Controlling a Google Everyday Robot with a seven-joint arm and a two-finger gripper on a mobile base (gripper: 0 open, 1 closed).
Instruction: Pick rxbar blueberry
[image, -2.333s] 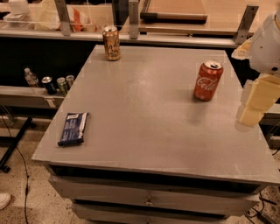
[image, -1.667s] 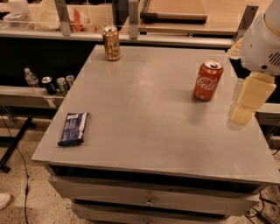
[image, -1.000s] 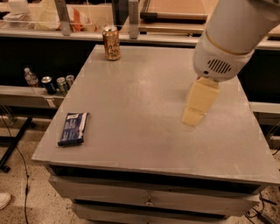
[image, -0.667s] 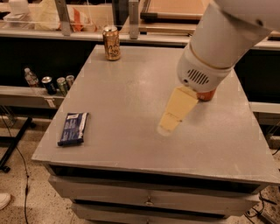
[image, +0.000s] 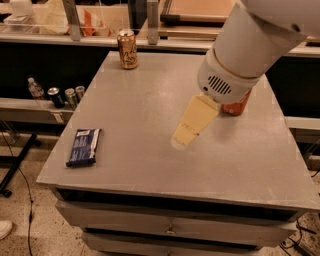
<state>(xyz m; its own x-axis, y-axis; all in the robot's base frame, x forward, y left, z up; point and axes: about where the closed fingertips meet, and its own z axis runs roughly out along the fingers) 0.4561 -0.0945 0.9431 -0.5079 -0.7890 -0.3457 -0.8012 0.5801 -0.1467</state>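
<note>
The rxbar blueberry (image: 83, 146) is a flat dark navy bar with white print. It lies near the front left corner of the grey table (image: 135, 105). My gripper (image: 182, 140) is a cream-coloured finger assembly below a big white arm. It hangs over the middle of the table, well to the right of the bar and apart from it. Nothing is seen in it.
A gold can (image: 128, 49) stands at the back left of the table. A red cola can (image: 236, 106) stands at the right, mostly hidden behind my arm. Small bottles and cans (image: 56, 94) sit on a lower shelf to the left. A counter runs behind the table.
My arm has swept from the table's right edge leftward and forward to the middle, now covering most of the red cola can. The bar and cans have not moved.
</note>
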